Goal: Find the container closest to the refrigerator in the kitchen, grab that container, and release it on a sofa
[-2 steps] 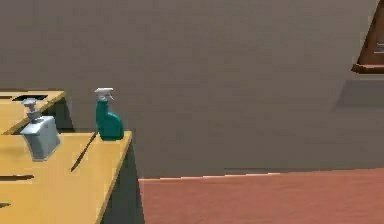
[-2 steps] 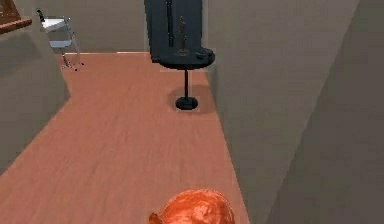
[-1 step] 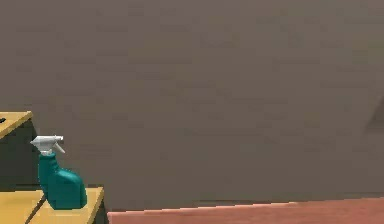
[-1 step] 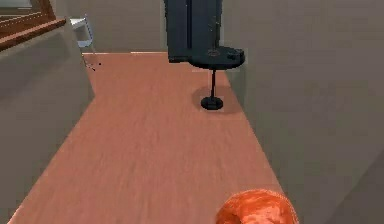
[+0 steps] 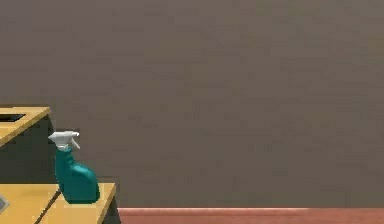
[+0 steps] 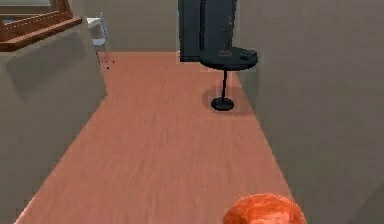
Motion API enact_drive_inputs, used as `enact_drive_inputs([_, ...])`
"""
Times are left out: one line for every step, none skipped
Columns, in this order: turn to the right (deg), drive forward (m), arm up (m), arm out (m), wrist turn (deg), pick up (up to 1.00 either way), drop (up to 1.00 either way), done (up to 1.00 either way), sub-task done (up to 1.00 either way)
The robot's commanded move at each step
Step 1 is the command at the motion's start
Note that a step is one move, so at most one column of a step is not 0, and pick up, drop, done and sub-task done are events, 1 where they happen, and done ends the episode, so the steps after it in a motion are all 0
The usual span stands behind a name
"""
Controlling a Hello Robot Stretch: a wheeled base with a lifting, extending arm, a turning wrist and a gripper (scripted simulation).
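One teal spray bottle (image 5: 75, 180) with a white trigger stands upright on a wooden counter (image 5: 100, 200) at the forward view's near left, before a grey wall (image 5: 230, 90); how the gripper's jaws stand cannot be told.

In the forward view, a wooden counter (image 5: 85, 208) at the lower left runs out past the left and bottom edges, so we cannot tell how far it goes. A second wooden surface (image 5: 22, 120) above it is cut by the left edge. A small white shape (image 5: 5, 206) in the bottom left corner is mostly cut off, and we cannot name it. In the arm side view, the bottom edge cuts an orange-red rounded thing (image 6: 263, 210). A tall dark thing behind a pedestal table (image 6: 228, 58) loses its upper part at the top edge. A wooden frame (image 6: 35, 25) is clipped at the top left corner, and a white thing (image 6: 97, 30) beside it is too small to tell.
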Motion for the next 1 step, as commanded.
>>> enact_drive_inputs([0.0, 0.65, 0.00, 0.00, 0.0, 0.00, 0.00, 0.00, 0.00])
